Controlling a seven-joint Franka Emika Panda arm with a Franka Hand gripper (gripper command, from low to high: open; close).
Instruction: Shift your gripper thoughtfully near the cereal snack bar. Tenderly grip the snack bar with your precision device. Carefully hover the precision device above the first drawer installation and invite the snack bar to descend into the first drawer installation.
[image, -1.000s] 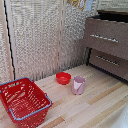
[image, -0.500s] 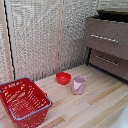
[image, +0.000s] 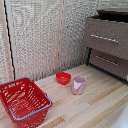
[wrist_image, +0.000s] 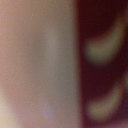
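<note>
Top drawer (image: 106, 38): seen in the exterior view as the upper front of a dark brown cabinet at that view's right; a long silver bar handle (image: 104, 38) is fixed across it. It is pulled out a little beyond the lower front.
Lower drawer (image: 108, 62): set under the top one, with a like handle, and seen pushed further in.
Snack bar: not seen in either view; it is most likely held in the gripper.
Gripper: not seen in the exterior view; in the wrist view no fingertips can be made out, but the claw is nearly closed, most likely on a held thing.
Wrist view: badly blurred; a pale pinkish-grey surface is shown beside a dark brown area with two curved pale streaks. What these are cannot be told for certain.
Bowl (image: 63, 78): red, stood upright on the table near the back wall.
Cup (image: 78, 85): pink, stood just beside the bowl, toward the exterior view's right and nearer the camera.
Basket (image: 22, 100): red plastic, placed at the exterior view's left, well apart from the cabinet.
Table (image: 95, 107): light wooden planks, on which bowl, cup and basket are carried.
</note>
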